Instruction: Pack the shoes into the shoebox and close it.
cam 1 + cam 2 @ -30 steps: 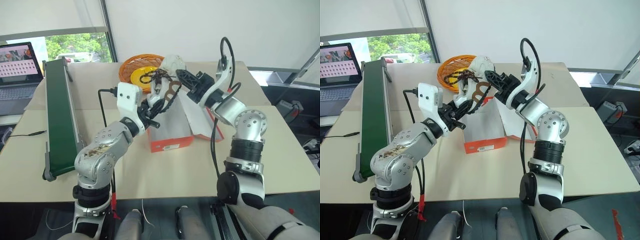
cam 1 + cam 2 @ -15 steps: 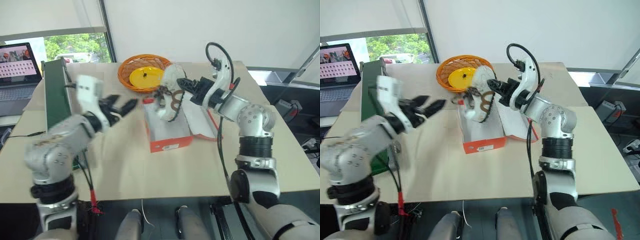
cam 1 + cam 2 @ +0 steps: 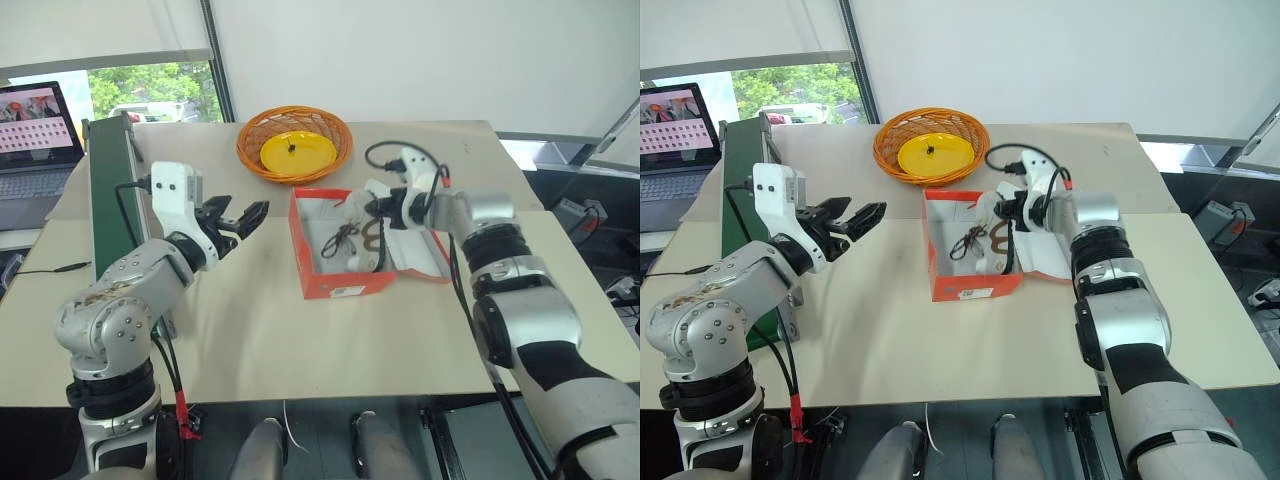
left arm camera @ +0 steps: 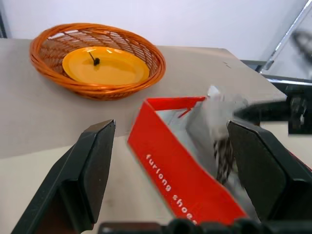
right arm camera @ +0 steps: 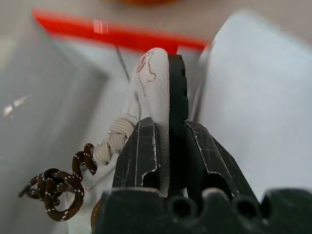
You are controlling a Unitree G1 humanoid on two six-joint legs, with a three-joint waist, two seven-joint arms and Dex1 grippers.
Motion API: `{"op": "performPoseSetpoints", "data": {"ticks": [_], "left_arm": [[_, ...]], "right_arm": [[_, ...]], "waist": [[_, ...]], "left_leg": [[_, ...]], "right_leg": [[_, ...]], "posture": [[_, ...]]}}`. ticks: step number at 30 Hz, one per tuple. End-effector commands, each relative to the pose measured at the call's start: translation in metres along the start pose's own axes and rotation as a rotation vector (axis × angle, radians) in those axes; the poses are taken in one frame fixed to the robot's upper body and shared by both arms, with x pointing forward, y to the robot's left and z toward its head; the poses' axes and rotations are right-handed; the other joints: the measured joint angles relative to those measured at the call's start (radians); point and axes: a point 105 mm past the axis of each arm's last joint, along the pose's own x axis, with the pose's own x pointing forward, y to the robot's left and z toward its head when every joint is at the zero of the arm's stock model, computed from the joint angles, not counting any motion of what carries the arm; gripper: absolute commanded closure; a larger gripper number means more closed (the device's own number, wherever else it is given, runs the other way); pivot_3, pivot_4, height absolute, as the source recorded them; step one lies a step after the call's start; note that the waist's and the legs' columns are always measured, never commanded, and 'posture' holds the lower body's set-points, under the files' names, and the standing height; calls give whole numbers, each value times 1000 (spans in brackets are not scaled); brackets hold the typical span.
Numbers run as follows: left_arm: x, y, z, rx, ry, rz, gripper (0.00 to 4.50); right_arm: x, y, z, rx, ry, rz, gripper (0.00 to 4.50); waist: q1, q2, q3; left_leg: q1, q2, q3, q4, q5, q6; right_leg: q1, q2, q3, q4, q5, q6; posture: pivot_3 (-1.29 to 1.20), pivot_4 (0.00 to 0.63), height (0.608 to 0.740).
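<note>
**Shoe going into the red box, left gripper standing off**

Inside the shoebox (image 3: 340,285), which sits open on the table (image 3: 300,350), the right gripper (image 5: 168,141) is clenched on a shoe (image 5: 153,92). The right wrist view shows both black fingers (image 5: 141,151) pinching the whitish upper and its dark sole, with the white walls of the box on either side and the red far wall beyond the toe. Brown laces (image 5: 56,187) spill loose from the shoe toward the white floor of the box. Seen from the head, the shoe lies within the box walls, nearer the side where the lid (image 3: 425,255) hangs open, and the lid slopes down toward the table on that same side. Whether a second shoe lies in the box I cannot tell.

To the robot's left of the shoebox, well apart from it, the left gripper (image 3: 232,215) hovers above the table with its fingers spread wide and nothing between them, pointing toward the box. Beyond the shoebox stands an orange wicker basket (image 3: 335,150) holding a yellow plate (image 3: 297,152), near the box but not touching it.
</note>
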Motion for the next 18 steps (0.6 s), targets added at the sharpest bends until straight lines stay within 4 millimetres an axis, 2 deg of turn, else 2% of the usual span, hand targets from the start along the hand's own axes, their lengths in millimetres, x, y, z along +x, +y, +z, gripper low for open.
{"op": "performPoseSetpoints", "data": {"ticks": [1, 9, 10, 11, 18], "left_arm": [[-4, -3, 14, 31, -68, 8, 592], [-4, -5, 14, 27, -79, 14, 592], [-4, -5, 14, 27, -80, 14, 484], [-4, -6, 15, 27, -81, 13, 484], [0, -5, 16, 33, -79, 5, 484]], "right_arm": [[-1, 1, 13, -76, -35, -2, 4185], [8, -5, -4, -119, 5, -30, 4185], [8, -3, -2, -125, -2, -26, 3182], [9, -1, 0, -133, -6, -19, 2996], [5, 13, 23, -187, -44, 4, 543]], "waist": [[0, 0, 0], [0, 0, 0], [0, 0, 0], [0, 0, 0], [-3, 0, 0]], "left_leg": [[0, 0, 0, 0, 0, 0], [2, 0, 0, 0, 0, 0], [2, 0, 0, 0, 0, 0], [2, 0, 0, 0, 0, 0], [2, 0, 0, 0, 0, 0]], "right_leg": [[0, 0, 0, 0, 0, 0], [1, 0, 0, 0, 0, 0], [1, 0, 0, 0, 0, 0], [1, 0, 0, 0, 0, 0], [1, 0, 0, 0, 0, 0]], "posture": [[0, 150, 739], [0, 150, 739], [0, 150, 739], [0, 150, 739], [0, 150, 739]]}}
